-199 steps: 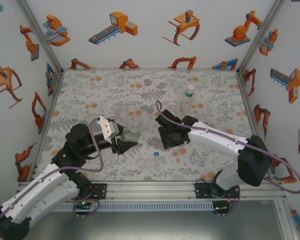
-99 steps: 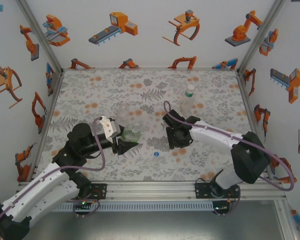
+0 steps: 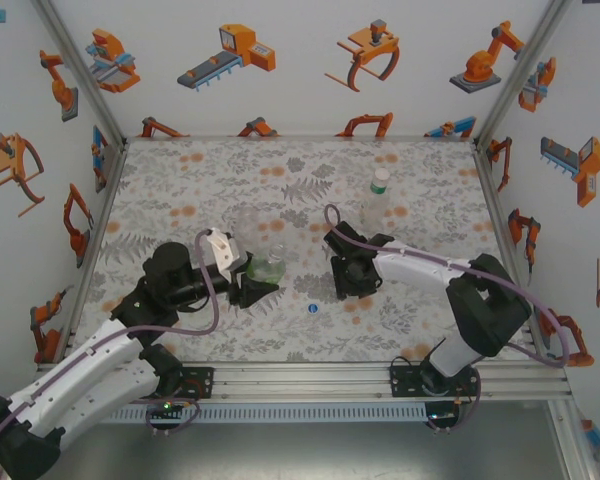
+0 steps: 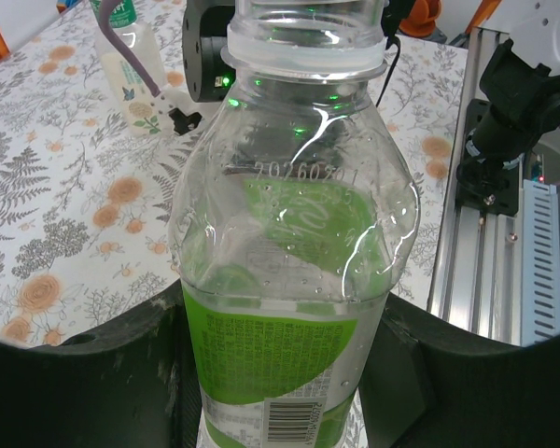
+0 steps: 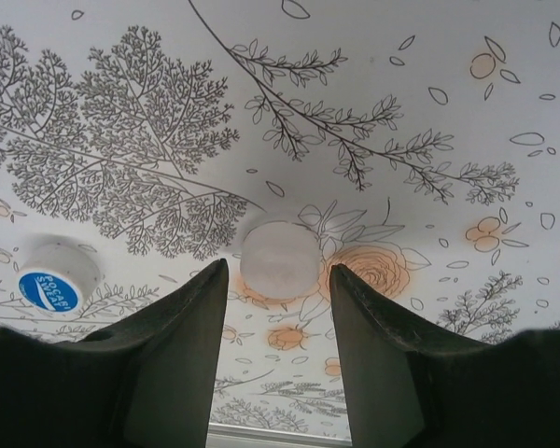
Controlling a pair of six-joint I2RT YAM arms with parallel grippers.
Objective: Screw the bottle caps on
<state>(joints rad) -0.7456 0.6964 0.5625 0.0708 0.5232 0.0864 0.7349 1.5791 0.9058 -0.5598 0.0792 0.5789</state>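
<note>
A clear bottle with a green label [image 4: 289,280] stands upright with its neck open, and my left gripper [image 4: 280,383] is shut on its lower body. From above, this bottle [image 3: 265,268] is left of the mat's centre, in the left gripper [image 3: 257,290]. My right gripper [image 5: 280,271] points down at the mat and is open. A whitish bottle cap [image 5: 280,259] lies flat just beyond its fingertips, between the lines of the two fingers and touching neither. A blue-topped cap [image 5: 49,283] lies to its left, and appears from above as a blue cap [image 3: 312,309] near the right gripper [image 3: 350,275].
A second bottle [image 3: 378,198] with green near its neck stands at the back right, also seen as a bottle [image 4: 129,56] behind the held one. A faint clear bottle [image 3: 247,226] stands behind the left gripper. Enclosure walls ring the patterned mat [image 3: 180,190]; an aluminium rail [image 3: 300,375] runs along the near edge.
The right gripper has shifted a little to the right and its arm has folded in. The left gripper has edged right with the bottle still in it.
</note>
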